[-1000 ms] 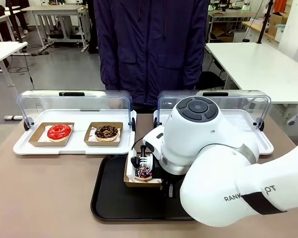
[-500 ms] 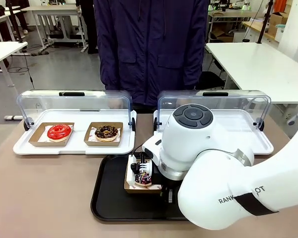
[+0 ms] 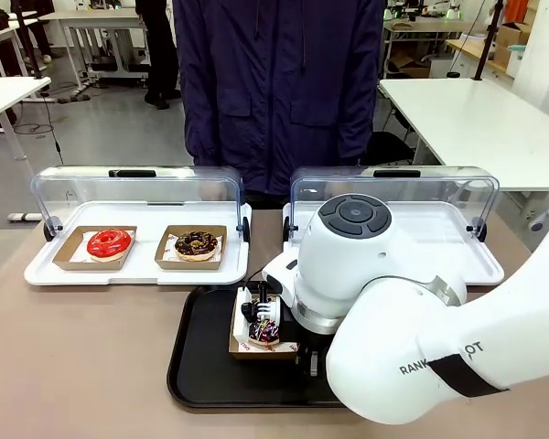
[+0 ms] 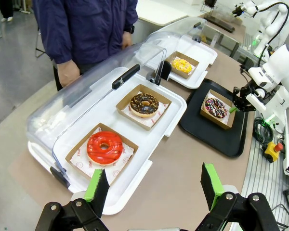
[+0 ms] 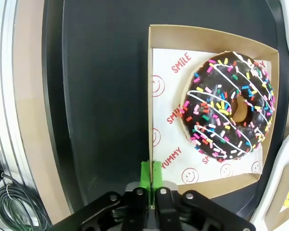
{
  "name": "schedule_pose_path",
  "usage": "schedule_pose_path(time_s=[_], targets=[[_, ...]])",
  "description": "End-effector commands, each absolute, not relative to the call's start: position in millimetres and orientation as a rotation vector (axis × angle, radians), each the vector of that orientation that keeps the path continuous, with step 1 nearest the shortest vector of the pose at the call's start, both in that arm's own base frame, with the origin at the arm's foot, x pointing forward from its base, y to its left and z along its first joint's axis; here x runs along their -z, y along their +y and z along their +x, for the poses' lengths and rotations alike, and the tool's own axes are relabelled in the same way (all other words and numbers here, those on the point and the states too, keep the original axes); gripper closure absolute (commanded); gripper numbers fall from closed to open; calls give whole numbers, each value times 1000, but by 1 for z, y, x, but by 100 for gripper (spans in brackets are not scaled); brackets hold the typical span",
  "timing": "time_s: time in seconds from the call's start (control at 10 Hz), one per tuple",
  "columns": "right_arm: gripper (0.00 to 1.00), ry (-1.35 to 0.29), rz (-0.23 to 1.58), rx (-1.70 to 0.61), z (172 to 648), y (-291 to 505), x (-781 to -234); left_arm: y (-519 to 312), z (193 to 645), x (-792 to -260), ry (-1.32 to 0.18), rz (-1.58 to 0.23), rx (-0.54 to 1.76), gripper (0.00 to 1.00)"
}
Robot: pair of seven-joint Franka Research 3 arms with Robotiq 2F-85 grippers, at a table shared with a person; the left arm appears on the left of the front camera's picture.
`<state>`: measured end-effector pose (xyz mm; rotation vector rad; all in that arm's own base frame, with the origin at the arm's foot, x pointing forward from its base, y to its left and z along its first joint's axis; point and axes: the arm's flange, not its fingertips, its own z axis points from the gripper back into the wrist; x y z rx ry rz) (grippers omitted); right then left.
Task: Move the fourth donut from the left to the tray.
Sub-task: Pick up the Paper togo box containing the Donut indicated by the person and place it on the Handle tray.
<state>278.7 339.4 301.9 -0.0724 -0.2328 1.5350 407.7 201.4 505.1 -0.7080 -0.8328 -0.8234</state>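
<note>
My right gripper has its green pads nearly pressed together on the thin side wall of the cardboard holder; the wall runs straight between them, so I read it as pinching the cardboard edge, though the grip may be loosening. In that holder sits the fourth donut, dark icing with white streaks and coloured sprinkles, on printed paper. Holder and donut rest flat on the tray, black surface all round them, so the placement looks done.

On handling: the donut is soft, and its icing would smear and shed sprinkles under any pad, so the holder's rim is the place to take hold, never the ring itself. The cardboard is light and thin; a one-wall pinch will let it sag or tip, so I'd keep it low and level.

My left gripper hangs with fingers spread wide, holding nothing, off to the side of the near white display tray, well apart from the black tray.
</note>
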Motion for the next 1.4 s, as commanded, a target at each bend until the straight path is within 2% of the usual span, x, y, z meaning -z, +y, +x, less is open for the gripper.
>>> schedule_pose_path(time_s=[0.0, 0.1, 0.2, 0.3, 0.5, 0.6, 0.7, 1.0, 1.1, 1.2, 1.3], targets=[[75, -232, -19, -1546, 265, 317, -300, 202, 407, -505, -843, -714, 840, 0], [40, -233, -10, -1548, 265, 316, -303, 202, 407, -505, -843, -714, 840, 0], [17, -234, -9, -1545, 264, 314, -308, 202, 407, -505, -843, -714, 840, 0], [0, -242, -4, -1540, 264, 311, -317, 202, 407, -505, -843, -714, 840, 0], [0, -255, 2, -1523, 265, 307, -339, 202, 407, -505, -843, -714, 840, 0], [8, -247, 5, -1520, 265, 307, -349, 202, 407, -505, -843, -714, 840, 0], [0, -242, 24, -1526, 265, 307, -358, 202, 407, -505, -843, -714, 840, 0], [0, -247, 45, -1553, 266, 309, -374, 202, 407, -505, -843, -714, 840, 0], [6, -203, 46, -1629, 265, 310, -374, 202, 407, -505, -843, -714, 840, 0], [6, -250, -11, -1522, 275, 322, -370, 202, 407, -505, -843, -714, 840, 0], [6, -250, -11, -1522, 275, 322, -370, 202, 407, -505, -843, -714, 840, 0]])
